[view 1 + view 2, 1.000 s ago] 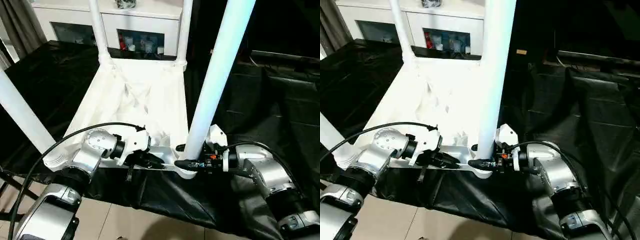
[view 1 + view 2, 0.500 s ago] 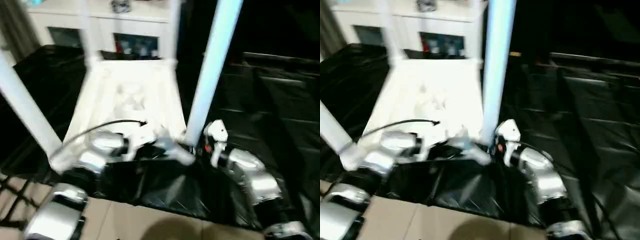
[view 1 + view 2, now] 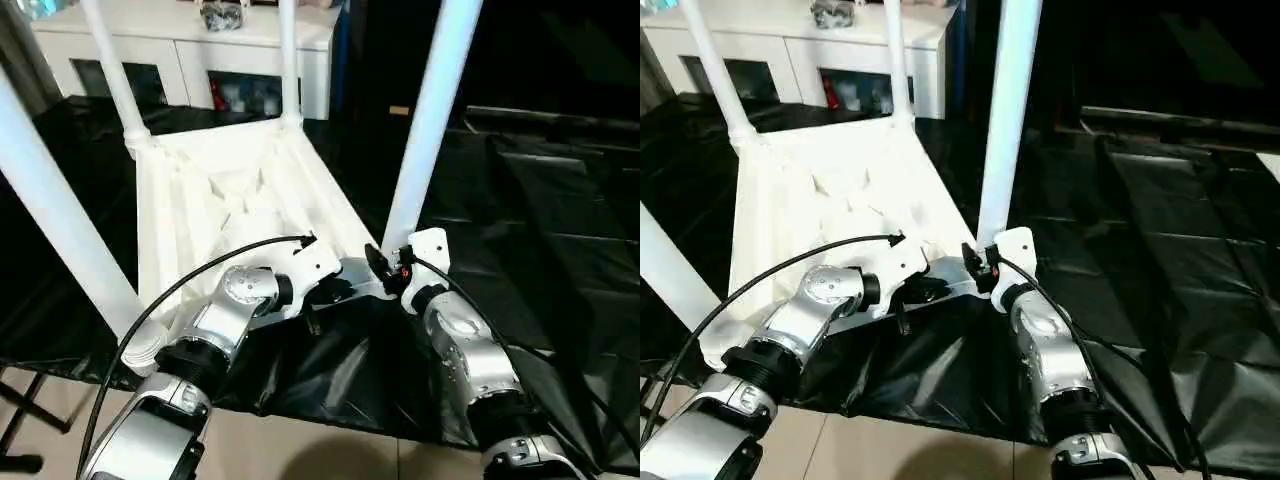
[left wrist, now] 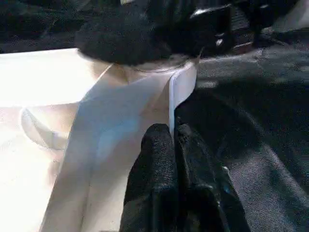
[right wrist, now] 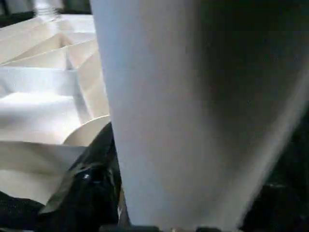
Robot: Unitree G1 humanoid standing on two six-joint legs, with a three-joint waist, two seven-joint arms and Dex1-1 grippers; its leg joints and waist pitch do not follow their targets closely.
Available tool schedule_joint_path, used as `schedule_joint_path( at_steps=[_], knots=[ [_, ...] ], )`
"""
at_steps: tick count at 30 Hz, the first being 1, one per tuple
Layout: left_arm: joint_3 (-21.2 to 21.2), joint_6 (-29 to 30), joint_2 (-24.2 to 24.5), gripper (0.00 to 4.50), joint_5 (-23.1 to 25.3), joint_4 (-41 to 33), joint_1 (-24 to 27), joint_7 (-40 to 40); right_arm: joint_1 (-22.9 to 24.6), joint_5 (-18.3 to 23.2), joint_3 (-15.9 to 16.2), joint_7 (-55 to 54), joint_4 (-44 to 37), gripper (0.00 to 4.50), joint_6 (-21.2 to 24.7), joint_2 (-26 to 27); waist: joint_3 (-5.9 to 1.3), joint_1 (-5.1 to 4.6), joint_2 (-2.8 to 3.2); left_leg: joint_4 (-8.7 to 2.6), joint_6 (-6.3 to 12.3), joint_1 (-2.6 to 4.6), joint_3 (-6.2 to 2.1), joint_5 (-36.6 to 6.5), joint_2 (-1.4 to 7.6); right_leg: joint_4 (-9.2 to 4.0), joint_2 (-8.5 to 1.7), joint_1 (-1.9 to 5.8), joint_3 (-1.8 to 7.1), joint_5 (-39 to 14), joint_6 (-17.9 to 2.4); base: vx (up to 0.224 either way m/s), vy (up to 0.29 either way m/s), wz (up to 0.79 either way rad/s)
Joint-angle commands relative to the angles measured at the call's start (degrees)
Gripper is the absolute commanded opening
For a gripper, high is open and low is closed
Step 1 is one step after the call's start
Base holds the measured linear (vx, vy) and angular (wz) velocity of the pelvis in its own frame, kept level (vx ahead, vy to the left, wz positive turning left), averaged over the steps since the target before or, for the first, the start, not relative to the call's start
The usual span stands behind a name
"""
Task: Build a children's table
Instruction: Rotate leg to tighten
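Observation:
The children's table lies upside down: its white tabletop rests on a black sheet, and four white legs stand up from the corner sockets. My left gripper is shut on the thin near rim, close to the near right corner. My right gripper sits at the base of the near right leg. That leg looms large in the right wrist view, with one black finger against its side. The near left leg and two far legs stand untouched.
Black sheeting covers the work surface, and its front edge drops to a tiled floor. A white cabinet stands behind the table. A black cable arcs over my left forearm.
The camera has swung. The tabletop now lies skewed on the sheet, with its far legs further left. Both grippers stay at the near right corner, and my right forearm now points more straight ahead.

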Motion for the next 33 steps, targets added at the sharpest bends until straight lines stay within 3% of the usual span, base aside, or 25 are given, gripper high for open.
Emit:
schedule_joint_path(
  at_steps=[1,3,5,9,11,12,15,19,26,33],
  knots=[
    [-3.0,-2.11,0.33,0.0,-1.06,-0.52,1.78,-5.72,-0.63,0.65,3.65,7.41,0.91,3.1,0.51,-1.39,-2.05,0.24,-0.14,-4.31,2.25,0.04,-1.26,-13.23,2.5,-5.2,-4.58,1.53,2.97,-10.94,-11.77,0.0,0.0,0.0],
    [-2.95,-2.21,0.99,0.0,-1.32,-0.74,1.92,-6.67,-0.61,1.19,3.62,9.52,0.68,3.19,0.93,-2.26,-2.28,0.28,-0.14,-4.07,4.0,-0.78,-1.31,-9.35,2.46,-4.51,-4.56,2.24,2.77,-5.6,-12.78,0.0,0.0,0.0],
    [-3.22,-3.33,2.96,0.0,-2.01,-1.07,2.1,-10.09,-0.31,1.11,5.01,15.67,0.12,3.19,1.31,-5.31,-2.48,0.36,-0.08,-3.82,4.87,-0.87,-1.3,-6.53,2.46,-3.94,-4.58,2.58,2.68,-1.35,-13.65,0.0,0.0,0.0],
    [-3.77,-4.56,5.67,0.0,-2.58,-1.25,2.1,-15.1,1.34,3.65,7.92,29.2,-3.11,3.19,2.34,-9.7,-2.66,0.6,0.01,-3.39,7.34,-0.72,-1.1,-4.56,2.51,-3.3,-4.52,2.82,2.63,5.78,-15.74,0.0,0.0,0.0],
    [-4.17,-6.31,7.57,0.0,-2.59,-0.79,1.67,-18.54,2.06,6.25,9.43,37.8,-5.68,3.19,4.9,-12.77,-2.61,1.2,-0.06,-3.39,7.82,-0.53,-1.05,-4.67,2.6,-3.33,-4.26,2.99,2.4,5.78,-15.66,0.0,0.0,0.0],
    [-4.18,-6.39,7.65,0.0,-2.59,-0.76,1.64,-18.7,2.08,6.35,9.49,38.16,-5.79,2.93,5.01,-12.92,-2.6,1.57,0.14,-3.38,7.91,-0.38,-0.92,-4.84,2.9,-3.18,-4.29,2.71,2.35,5.35,-15.78,0.0,0.0,0.0],
    [-4.58,-7.69,9.39,0.0,-2.91,-0.46,1.33,-22.39,1.53,7.65,10.48,44.28,-6.16,2.81,6.88,-15.35,-2.48,2.08,0.14,-3.54,6.53,-0.2,-0.85,-6.56,3.13,-3.23,-4.45,2.51,2.28,2.91,-16.2,0.0,0.0,0.0],
    [-5.26,-9.07,11.09,0.0,-3.26,0.29,0.81,-25.77,0.22,8.03,11.51,49.31,-5.46,2.49,8.15,-17.0,-2.41,2.43,0.1,-3.76,4.35,-0.05,-0.88,-8.61,3.05,-3.55,-4.49,2.41,2.3,-1.81,-15.29,0.0,0.0,0.0],
    [-5.39,-10.76,12.63,0.0,-3.21,2.17,-0.32,-28.76,-0.94,7.97,14.28,55.71,-5.94,2.35,10.57,-19.0,-2.56,2.85,0.08,-3.58,4.53,-0.07,-0.81,-6.48,2.99,-3.23,-4.54,2.43,2.33,1.1,-15.41,0.0,0.0,0.0],
    [-4.84,-10.39,12.01,0.0,-3.54,2.86,-0.42,-27.27,-0.34,8.43,13.51,53.11,-6.18,2.35,11.06,-17.06,-2.5,2.99,0.08,-3.61,4.07,-0.08,-0.82,-7.08,2.99,-3.39,-4.63,2.38,2.32,-0.68,-15.03,0.0,0.0,0.0]
  ],
)
